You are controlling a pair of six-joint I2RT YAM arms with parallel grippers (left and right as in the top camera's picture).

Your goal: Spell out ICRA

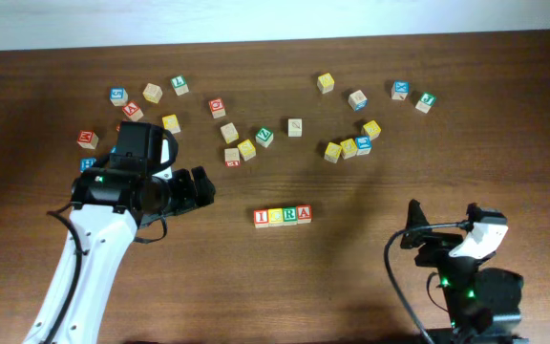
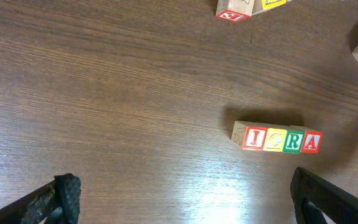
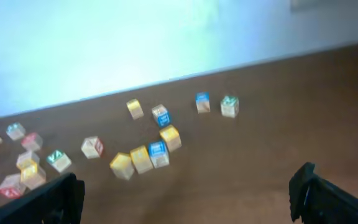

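Four letter blocks stand touching in a row reading I C R A [image 1: 283,216] at the middle of the table. The row also shows in the left wrist view [image 2: 282,140], with the red I, yellow C, green R and red A facing up. My left gripper [image 1: 201,187] is open and empty, to the left of the row and apart from it; its fingertips show wide apart in the left wrist view [image 2: 185,199]. My right gripper [image 1: 416,225] is open and empty at the front right, raised and tilted toward the back of the table [image 3: 185,193].
Several loose letter blocks lie scattered across the back of the table: a group at the back left [image 1: 151,94], some in the middle [image 1: 246,149], and a cluster at the back right [image 1: 351,147]. The right wrist view shows that cluster [image 3: 145,158].
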